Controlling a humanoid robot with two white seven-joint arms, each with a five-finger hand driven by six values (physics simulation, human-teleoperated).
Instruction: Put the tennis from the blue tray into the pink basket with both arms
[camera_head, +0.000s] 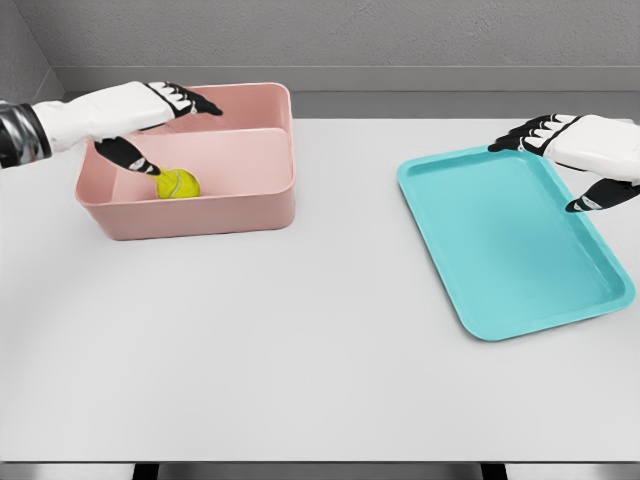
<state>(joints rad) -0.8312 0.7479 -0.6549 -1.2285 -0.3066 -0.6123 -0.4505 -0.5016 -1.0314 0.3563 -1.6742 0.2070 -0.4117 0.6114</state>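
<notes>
The plain white desk is lying nearest, carrying a shallow turquoise plastic tray, now bare. The fuzzy yellow tennis ball is resting inside the pink rectangular plastic basket, so the left hand is hovering above it with fingers spread, gripping nothing. The right hand is hanging over the tray's far edge, likewise spread and empty.

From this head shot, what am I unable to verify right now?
- Left hand: whether its thumb touches the tennis ball in the pink basket; the thumb tip overlaps the ball.
- Basket floor near its front wall: hidden by that wall.
- Right hand over the blue tray: wrist and arm cut off by the right edge.
</notes>
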